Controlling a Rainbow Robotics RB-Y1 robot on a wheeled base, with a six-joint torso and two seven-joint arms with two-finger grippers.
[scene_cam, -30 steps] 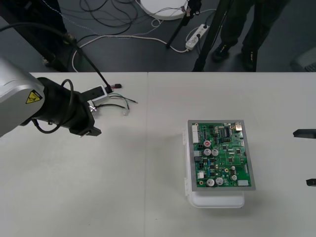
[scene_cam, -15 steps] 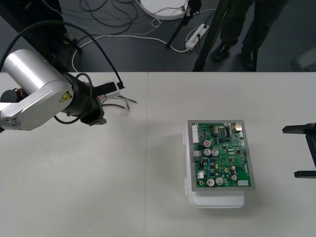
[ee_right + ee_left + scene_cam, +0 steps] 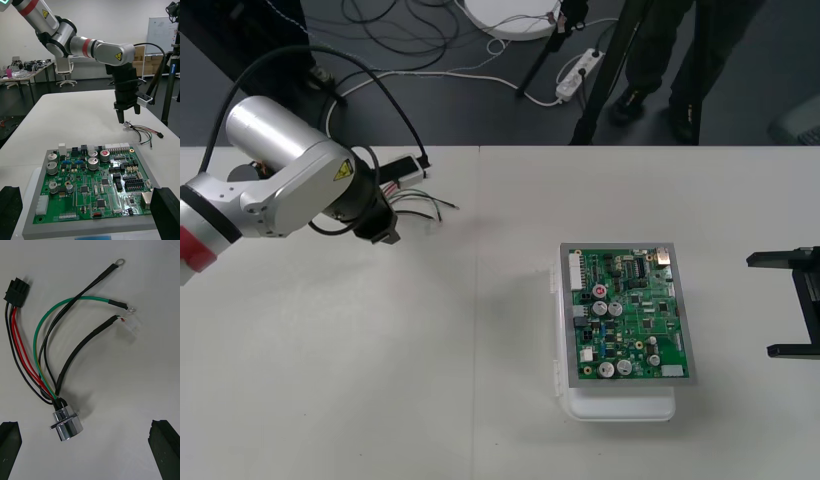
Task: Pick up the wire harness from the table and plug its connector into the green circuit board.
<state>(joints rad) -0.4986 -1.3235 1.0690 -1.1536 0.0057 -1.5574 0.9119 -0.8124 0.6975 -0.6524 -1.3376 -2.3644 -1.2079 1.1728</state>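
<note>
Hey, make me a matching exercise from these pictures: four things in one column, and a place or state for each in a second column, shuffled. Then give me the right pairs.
1. left gripper
2. right gripper
3. wire harness
4. green circuit board

A. sits on a white base
B. lies loose on the table, far left
C. open, at the table's right edge
D. open, above the round metal socket

Pairs: 1-D, 2-C, 3-B, 4-A.

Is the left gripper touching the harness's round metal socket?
Apart: left wrist view shows bare table between the round metal socket and left gripper, jaws open.
</note>
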